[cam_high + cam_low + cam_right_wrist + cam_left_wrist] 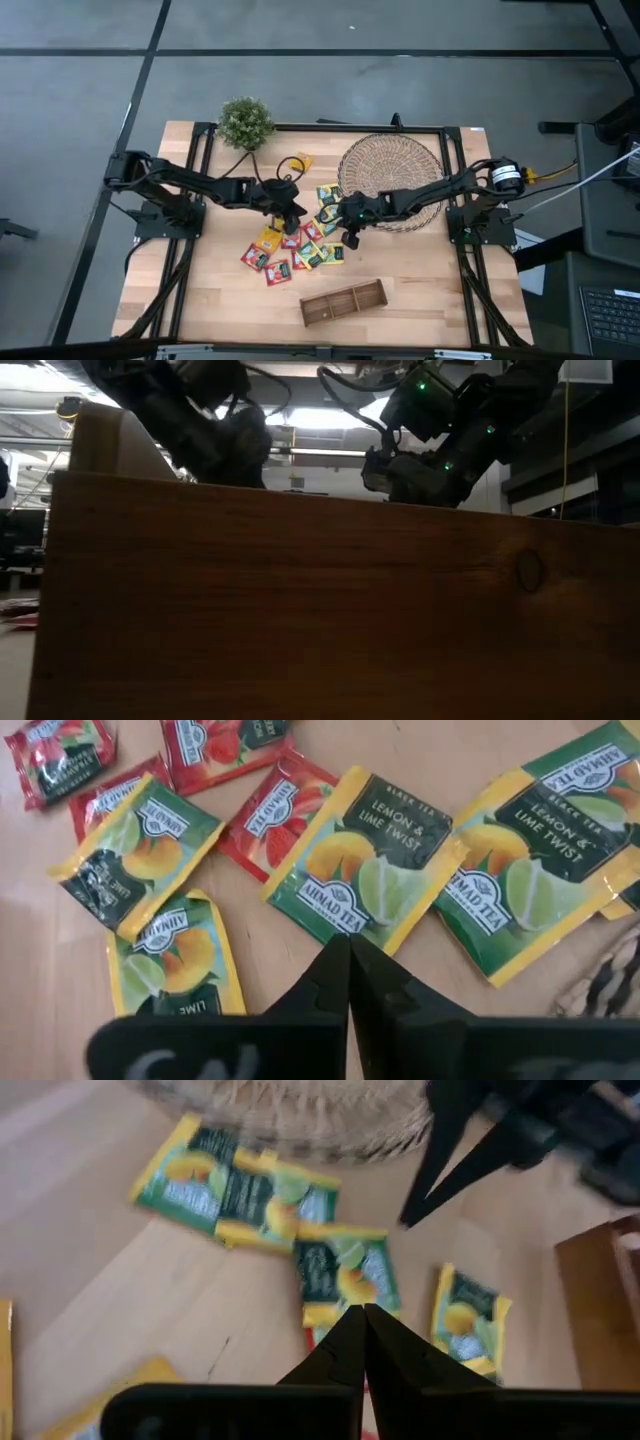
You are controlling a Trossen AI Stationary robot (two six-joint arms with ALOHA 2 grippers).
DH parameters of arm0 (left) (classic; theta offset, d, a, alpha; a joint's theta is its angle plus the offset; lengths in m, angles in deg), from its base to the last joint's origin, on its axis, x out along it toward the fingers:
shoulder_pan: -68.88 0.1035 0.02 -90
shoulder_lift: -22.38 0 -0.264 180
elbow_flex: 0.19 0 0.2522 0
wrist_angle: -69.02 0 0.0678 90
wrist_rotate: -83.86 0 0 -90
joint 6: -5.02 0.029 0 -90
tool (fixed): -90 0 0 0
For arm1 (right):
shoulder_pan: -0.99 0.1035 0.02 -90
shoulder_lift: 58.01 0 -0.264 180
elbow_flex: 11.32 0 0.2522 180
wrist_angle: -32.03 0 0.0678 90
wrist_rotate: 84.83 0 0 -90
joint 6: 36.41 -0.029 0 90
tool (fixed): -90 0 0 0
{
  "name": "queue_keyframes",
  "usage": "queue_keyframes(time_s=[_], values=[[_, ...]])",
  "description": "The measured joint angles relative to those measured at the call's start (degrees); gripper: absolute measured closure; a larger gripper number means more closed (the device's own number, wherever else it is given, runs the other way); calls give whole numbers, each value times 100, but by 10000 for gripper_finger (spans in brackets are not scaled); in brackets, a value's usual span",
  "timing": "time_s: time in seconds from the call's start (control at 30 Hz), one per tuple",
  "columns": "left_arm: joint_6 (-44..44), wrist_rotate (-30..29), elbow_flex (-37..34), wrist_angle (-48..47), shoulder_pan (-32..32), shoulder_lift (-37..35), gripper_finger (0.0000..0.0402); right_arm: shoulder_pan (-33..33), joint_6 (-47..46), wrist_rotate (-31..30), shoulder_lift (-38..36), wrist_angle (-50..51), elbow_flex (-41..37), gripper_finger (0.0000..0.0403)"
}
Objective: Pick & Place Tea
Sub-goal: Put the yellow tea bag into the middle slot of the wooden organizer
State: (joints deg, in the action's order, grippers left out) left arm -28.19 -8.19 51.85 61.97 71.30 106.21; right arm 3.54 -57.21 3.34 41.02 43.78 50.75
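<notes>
A wooden table is seen bearing scattered tea sachets at centre, a woven mat, a potted plant and a wooden tray.

high: straight down | low: behind tray wall | wrists: close on sachets

One wooden table carries two dark arms, each ending in one gripper: the left gripper and the right gripper. One round woven mat, one small potted plant and one long wooden compartment tray sit on it. The tea sachets number roughly a dozen; overlap and the arms prevent an exact count.
</notes>
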Motion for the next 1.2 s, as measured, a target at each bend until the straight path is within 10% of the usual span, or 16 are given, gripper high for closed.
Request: queue_keyframes(time_s=[1.2], values=[[-1104,872,2,1070,370,1406,352,-17,-141,146,916,-774,15,392]])
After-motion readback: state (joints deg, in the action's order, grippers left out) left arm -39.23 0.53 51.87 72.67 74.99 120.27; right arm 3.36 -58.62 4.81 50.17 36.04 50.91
